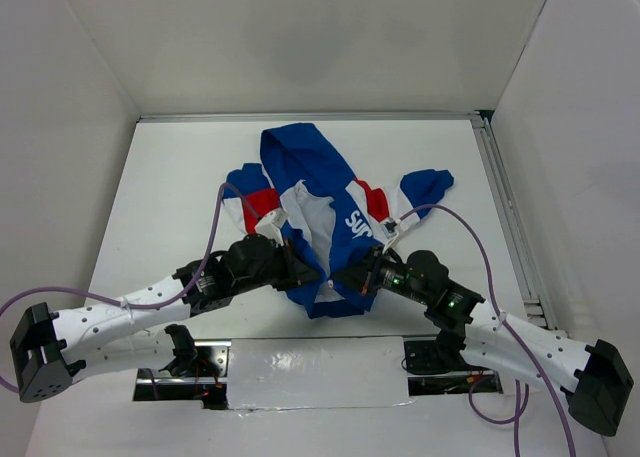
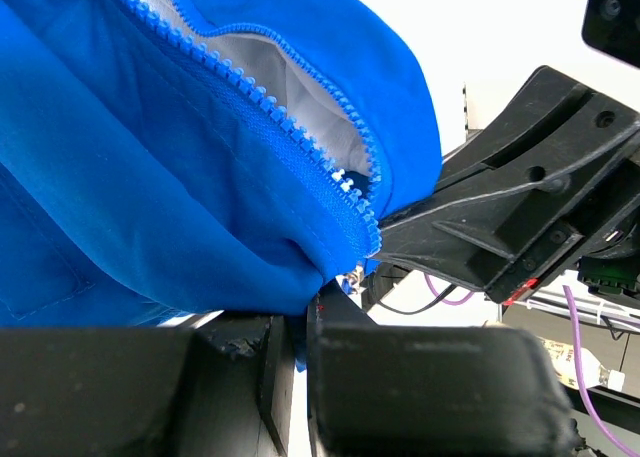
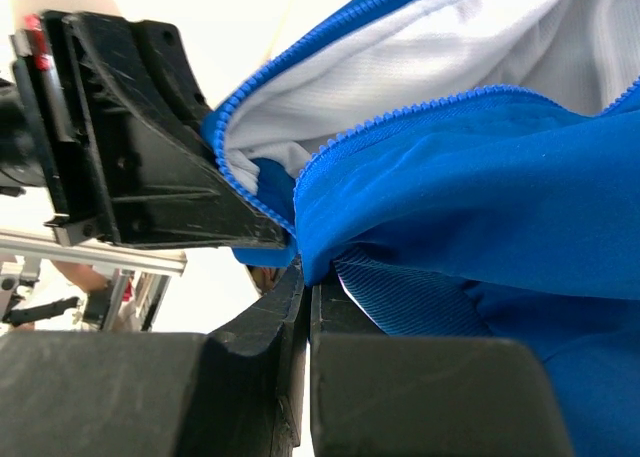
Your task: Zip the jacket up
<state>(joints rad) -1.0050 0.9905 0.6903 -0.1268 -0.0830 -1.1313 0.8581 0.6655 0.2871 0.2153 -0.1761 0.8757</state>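
The blue jacket (image 1: 315,202) with red and white panels lies spread on the table, hood at the far end, front open with white lining showing. My left gripper (image 1: 305,273) is shut on the blue fabric at the jacket's bottom hem (image 2: 200,267), beside the open zipper teeth (image 2: 290,127). My right gripper (image 1: 352,280) is shut on the other front edge at the hem (image 3: 330,247). The two grippers sit close together, facing each other. The zipper (image 3: 400,117) is open in both wrist views; its slider is hidden.
The white table (image 1: 180,177) is walled by white panels at left, back and right. A metal rail (image 1: 505,207) runs along the right side. Purple cables (image 1: 455,222) loop over both arms. A gap with mounts (image 1: 310,362) lies at the near edge.
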